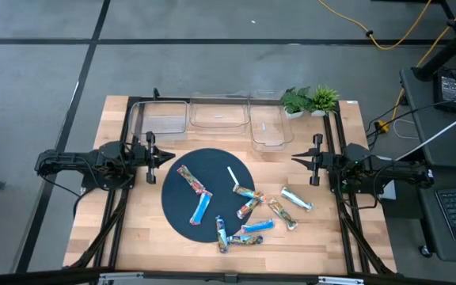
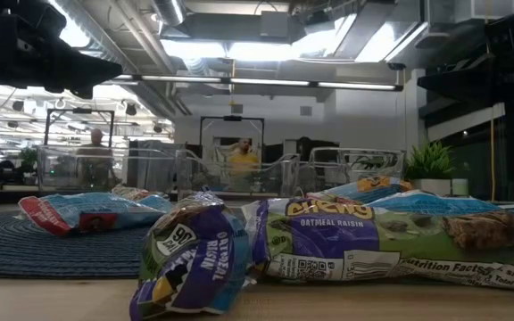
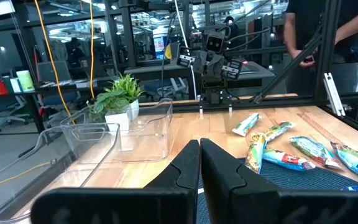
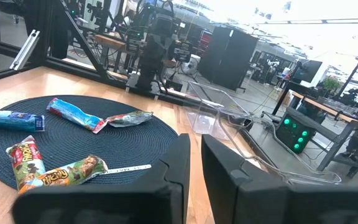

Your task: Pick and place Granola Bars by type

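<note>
Several foil-wrapped granola bars [image 1: 248, 207] lie flat on and beside a dark round mat [image 1: 182, 207], in blue, silvery and red-orange wrappers. A thin white strip [image 1: 233, 178] lies among them. In the low view a purple and green bar [image 2: 203, 259] lies closest. My left gripper [image 1: 170, 157] [image 3: 199, 155] hovers shut at the mat's left far rim. My right gripper [image 1: 295, 158] [image 4: 196, 149] hovers slightly open off the mat's right far side. Both point inward at each other. Neither touches a bar.
Three clear plastic bins [image 1: 220, 112] stand in a row along the table's far edge, with small potted plants [image 1: 309, 100] at the far right corner. Black frame rails run down both table sides. A person [image 3: 316, 31] stands beyond the right side.
</note>
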Available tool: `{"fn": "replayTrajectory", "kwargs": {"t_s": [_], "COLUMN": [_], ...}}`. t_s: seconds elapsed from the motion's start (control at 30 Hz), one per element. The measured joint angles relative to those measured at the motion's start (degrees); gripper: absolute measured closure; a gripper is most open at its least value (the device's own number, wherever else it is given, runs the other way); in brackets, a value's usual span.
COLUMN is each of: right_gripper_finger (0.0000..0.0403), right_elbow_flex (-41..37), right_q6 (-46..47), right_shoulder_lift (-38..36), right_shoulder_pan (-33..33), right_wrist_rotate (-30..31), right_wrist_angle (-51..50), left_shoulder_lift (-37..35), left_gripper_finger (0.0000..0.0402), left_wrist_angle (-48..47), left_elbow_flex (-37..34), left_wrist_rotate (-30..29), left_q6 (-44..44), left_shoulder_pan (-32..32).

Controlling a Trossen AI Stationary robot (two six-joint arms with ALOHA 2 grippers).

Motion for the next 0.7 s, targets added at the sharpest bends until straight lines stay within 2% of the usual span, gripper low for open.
{"fn": "replayTrajectory", "kwargs": {"t_s": [0.7], "right_gripper_finger": [0.0357], "right_elbow_flex": [0.0], "right_q6": [0.0], "right_shoulder_lift": [0.0], "right_shoulder_pan": [0.01], "right_wrist_rotate": [0.01], "right_wrist_angle": [-0.01], "left_shoulder_lift": [0.0], "left_gripper_finger": [0.0391], "left_wrist_angle": [0.01], "left_elbow_flex": [0.01], "left_wrist_rotate": [0.0], "left_q6": [0.01], "left_shoulder_pan": [0.01]}}
